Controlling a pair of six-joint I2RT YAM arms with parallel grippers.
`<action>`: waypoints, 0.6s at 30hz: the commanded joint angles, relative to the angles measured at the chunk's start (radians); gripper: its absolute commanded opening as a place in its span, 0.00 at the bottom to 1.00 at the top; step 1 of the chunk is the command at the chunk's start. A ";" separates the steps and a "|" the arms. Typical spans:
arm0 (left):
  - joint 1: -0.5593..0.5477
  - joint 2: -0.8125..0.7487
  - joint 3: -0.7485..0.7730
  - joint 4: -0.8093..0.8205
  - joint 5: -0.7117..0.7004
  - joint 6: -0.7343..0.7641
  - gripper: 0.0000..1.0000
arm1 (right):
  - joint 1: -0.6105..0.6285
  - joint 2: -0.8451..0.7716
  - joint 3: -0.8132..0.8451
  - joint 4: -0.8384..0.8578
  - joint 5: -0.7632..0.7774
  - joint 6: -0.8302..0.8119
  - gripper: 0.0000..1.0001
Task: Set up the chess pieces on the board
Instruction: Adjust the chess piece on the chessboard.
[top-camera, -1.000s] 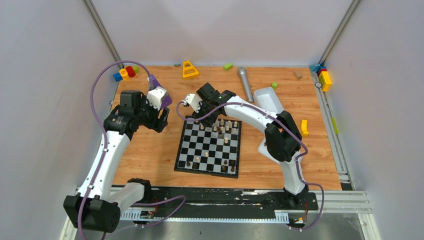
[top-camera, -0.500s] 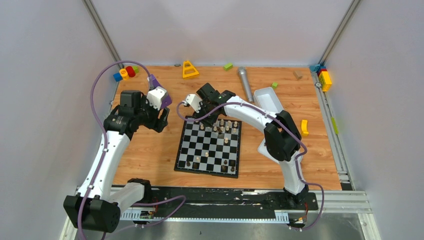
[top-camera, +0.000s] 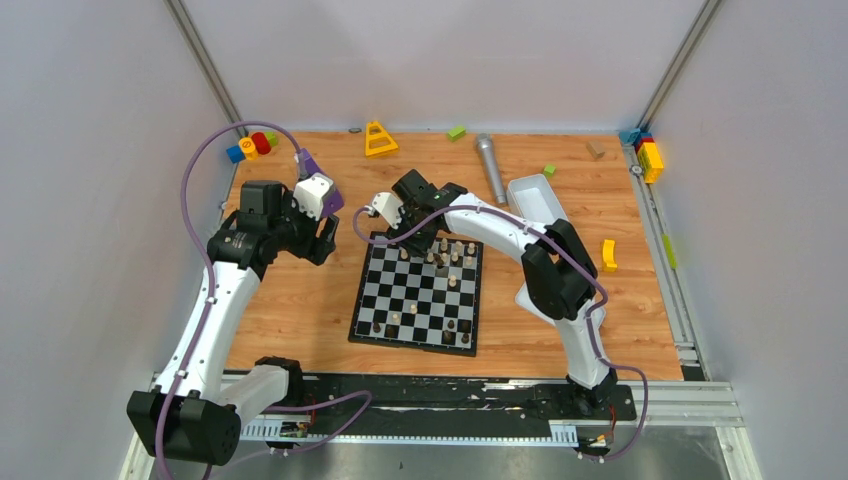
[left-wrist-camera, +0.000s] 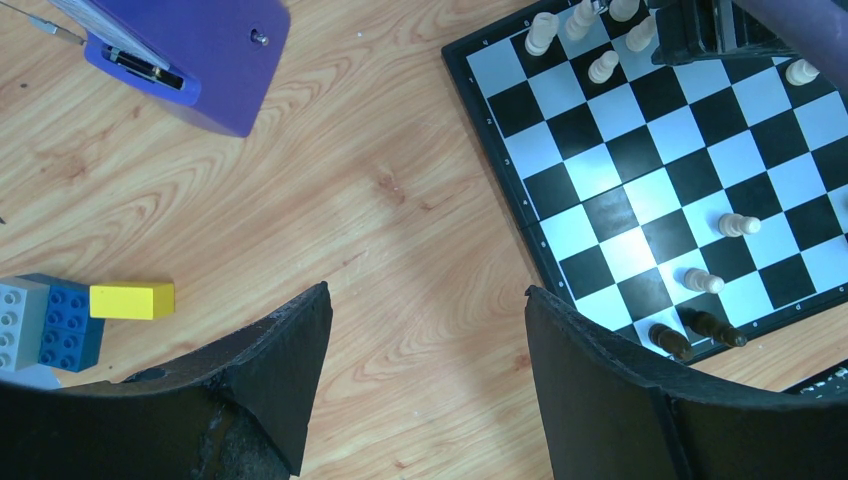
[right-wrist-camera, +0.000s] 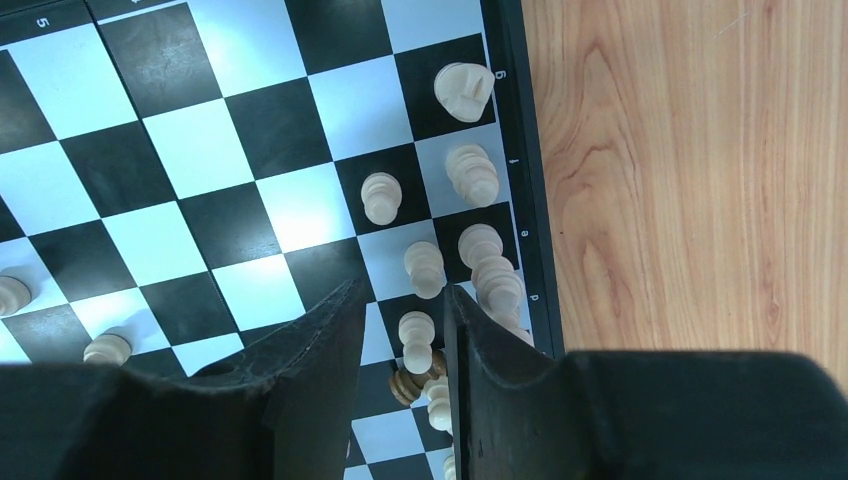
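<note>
**Board** (top-camera: 418, 300): a flat, thin square with glossy black and white checks. Its black border carries small white letters and numerals. It lies at the centre of the wood-grain table (top-camera: 300, 300), slightly rotated in the top view.

**Chess pieces** (top-camera: 445, 252): small turned figurines with rounded heads and flared bases.
- In the top view, the cream pieces (right-wrist-camera: 470, 175) crowd the board's 12 to 1 o'clock edge. A few more stand apart on mid-board squares.
- The dark brown pieces (left-wrist-camera: 715, 326) stand along the 6 o'clock edge, towards its 5 and 7 o'clock corners.

**Right end effector** (right-wrist-camera: 402, 300): matte black fingers with a coarse surface, hanging over the board's 12 o'clock edge. The jaws are parted only narrowly. An upright cream pawn (right-wrist-camera: 415, 335) shows in the gap. Just at its 6 o'clock in the wrist view lies a tilted brown piece (right-wrist-camera: 405, 383). Whether either finger presses on them cannot be told.

**Left end effector** (left-wrist-camera: 428, 300): thick black fingers spread wide with nothing between them. It hangs over bare table off the board's 10 o'clock corner.

**Other items**
- A smooth yellow rectangular block (left-wrist-camera: 130, 300) touches a studded blue block (left-wrist-camera: 60, 320) at 8 o'clock in the left wrist view.
- A white rectangular tray (top-camera: 530, 195) with rounded corners lies at the board's 1 o'clock.
- A grey cylindrical rod (top-camera: 490, 168) lies beside the tray.
</note>
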 joint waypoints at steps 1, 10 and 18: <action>0.007 -0.011 -0.003 0.018 0.021 0.009 0.79 | -0.004 0.017 0.016 0.021 0.015 -0.010 0.35; 0.007 -0.012 -0.007 0.019 0.026 0.012 0.79 | -0.003 0.030 0.025 0.022 0.019 -0.018 0.35; 0.006 -0.014 -0.008 0.017 0.027 0.012 0.79 | -0.004 0.047 0.036 0.022 0.024 -0.022 0.35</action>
